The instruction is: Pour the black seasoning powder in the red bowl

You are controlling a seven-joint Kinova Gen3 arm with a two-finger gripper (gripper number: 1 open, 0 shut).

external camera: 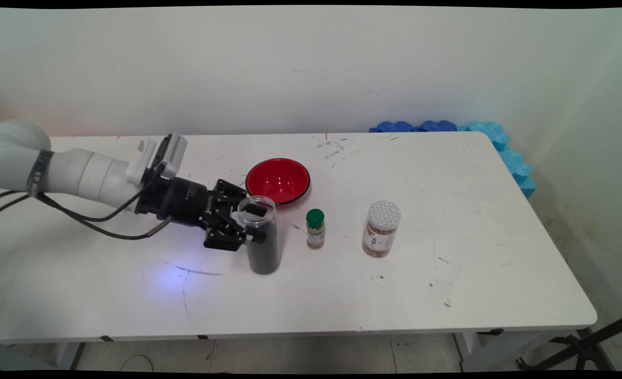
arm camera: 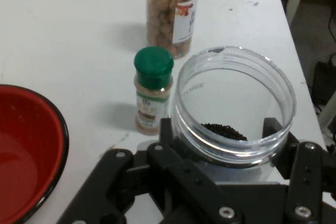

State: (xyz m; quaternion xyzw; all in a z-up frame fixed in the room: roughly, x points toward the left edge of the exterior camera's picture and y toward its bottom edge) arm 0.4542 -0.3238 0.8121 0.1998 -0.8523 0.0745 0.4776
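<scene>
Gripper (external camera: pixel 250 223) clenched on an open clear jar (external camera: pixel 260 237), frame centre-left.
The jar holds dark granules; one red bowl (external camera: pixel 278 180), one green-capped spice bottle (external camera: pixel 315 228), one white-lidded nut jar (external camera: pixel 381 229).

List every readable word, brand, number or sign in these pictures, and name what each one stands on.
No text reads clearly.
Small white lettering on the tool body: too small.
Dark band on the arm: print illegible.
Label on the white-capped jar: red and dark marks, blurred.
Label on the green-capped spice bottle: blurred.
Faint embossed lettering inside the clear open jar: unreadable.
</scene>
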